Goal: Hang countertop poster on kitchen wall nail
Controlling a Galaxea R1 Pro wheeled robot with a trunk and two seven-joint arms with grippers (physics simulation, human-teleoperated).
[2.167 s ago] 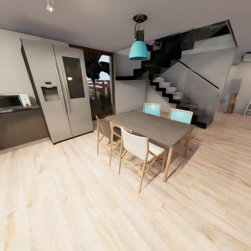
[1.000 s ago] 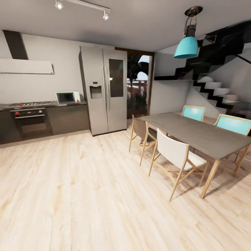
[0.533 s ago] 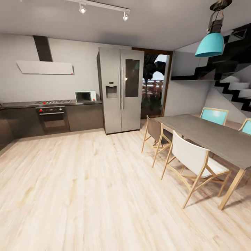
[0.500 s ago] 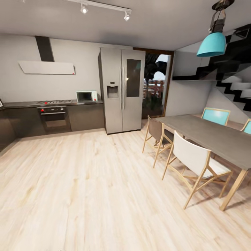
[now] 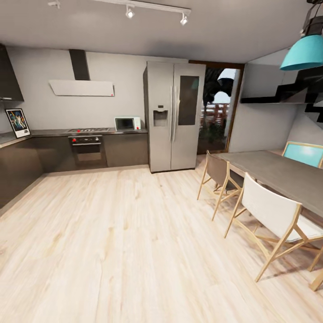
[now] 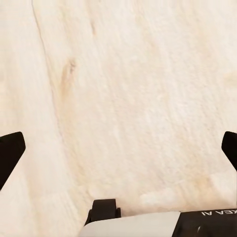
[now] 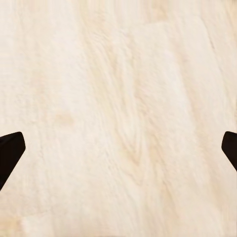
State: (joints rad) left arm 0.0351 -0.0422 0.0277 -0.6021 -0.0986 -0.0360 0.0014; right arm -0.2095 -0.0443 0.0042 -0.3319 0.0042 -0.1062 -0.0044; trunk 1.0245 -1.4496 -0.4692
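The poster (image 5: pixel 18 122) stands upright at the far left of the head view, leaning on the wall on the kitchen countertop (image 5: pixel 49 133). It has a black frame, a white border and blue-orange art. The grey worktop runs along the back wall and turns toward me at the left, above dark cabinet fronts. No nail can be made out on the pale wall at this distance. My left gripper (image 6: pixel 118 153) is open over bare wooden floor, its dark fingertips (image 6: pixel 10 153) at the picture's edges. My right gripper (image 7: pixel 118 153) is open too, nothing between its fingertips (image 7: pixel 10 150).
A steel fridge (image 5: pixel 174 116) stands at the back, with a microwave (image 5: pixel 127 123), oven (image 5: pixel 87 150) and range hood (image 5: pixel 81 87) to its left. At the right are the dining table (image 5: pixel 278 172), wooden chairs (image 5: pixel 273 215) and a teal lamp (image 5: pixel 305 51). Light wooden floor (image 5: pixel 116 242) stretches toward the kitchen.
The camera has turned left, so the fridge and table have slid rightward in the picture. The poster and the countertop's left leg have come into view.
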